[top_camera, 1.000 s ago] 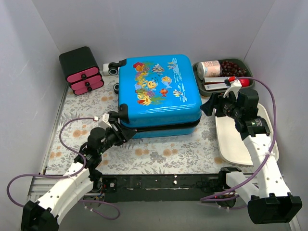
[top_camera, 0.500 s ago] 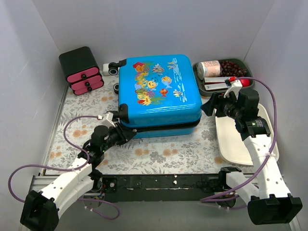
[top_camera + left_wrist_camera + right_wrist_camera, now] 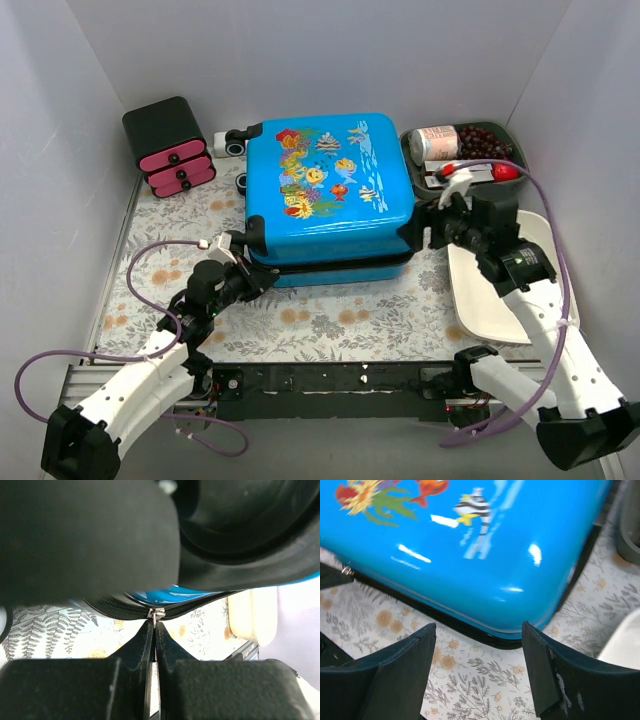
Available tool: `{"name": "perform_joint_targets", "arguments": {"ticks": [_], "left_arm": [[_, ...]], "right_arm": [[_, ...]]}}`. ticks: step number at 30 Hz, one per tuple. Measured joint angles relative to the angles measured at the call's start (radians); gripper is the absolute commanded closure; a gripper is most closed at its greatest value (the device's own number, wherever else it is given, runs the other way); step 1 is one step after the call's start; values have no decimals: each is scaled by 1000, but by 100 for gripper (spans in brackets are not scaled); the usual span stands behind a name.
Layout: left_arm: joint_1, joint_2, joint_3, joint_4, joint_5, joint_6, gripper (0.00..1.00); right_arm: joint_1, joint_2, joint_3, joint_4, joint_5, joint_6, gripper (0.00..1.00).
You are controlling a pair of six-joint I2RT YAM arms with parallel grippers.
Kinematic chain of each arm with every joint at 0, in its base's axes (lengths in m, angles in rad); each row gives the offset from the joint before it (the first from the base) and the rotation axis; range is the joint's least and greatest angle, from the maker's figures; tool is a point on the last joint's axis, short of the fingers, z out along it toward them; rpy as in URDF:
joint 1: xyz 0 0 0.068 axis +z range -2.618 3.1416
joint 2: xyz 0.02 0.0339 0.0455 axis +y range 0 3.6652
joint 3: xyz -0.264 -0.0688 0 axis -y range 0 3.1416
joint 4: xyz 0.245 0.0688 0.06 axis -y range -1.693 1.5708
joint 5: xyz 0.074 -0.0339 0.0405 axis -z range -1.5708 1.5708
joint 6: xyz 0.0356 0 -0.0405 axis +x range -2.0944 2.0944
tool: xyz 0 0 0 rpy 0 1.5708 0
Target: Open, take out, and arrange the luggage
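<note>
- The floral table mat (image 3: pixel 330 325) lies under everything.
- The luggage (image 3: pixel 325 190), bright blue with a fish print, lies flat and zipped shut at the middle of the mat, towards the back.
- A white tray (image 3: pixel 490 300) sits to its right, under the right arm.
- The right gripper (image 3: pixel 479 630) hovers with its fingers spread wide over the case's near right corner, holding nothing.
- The left gripper (image 3: pixel 154 625) is pressed together at the near left corner, its tips meeting the zipper pull (image 3: pixel 156 613); whether the pull is caught between them cannot be told.
</note>
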Motion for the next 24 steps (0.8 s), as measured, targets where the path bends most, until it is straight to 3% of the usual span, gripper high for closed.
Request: {"name": "perform_joint_targets", "arguments": {"ticks": [4, 12, 18, 24], "left_arm": [[-4, 35, 35, -42, -8, -21, 100], [-15, 25, 53, -89, -53, -45, 100], [-19, 35, 106, -188, -190, -117, 100], [-18, -6, 65, -153, -210, -137, 100]], "right_arm": [[271, 25, 25, -1, 115, -90, 18], [824, 171, 31, 80, 528, -432, 9], [908, 376, 131, 137, 661, -626, 9], [915, 493, 288, 195, 520, -737, 7]]}}
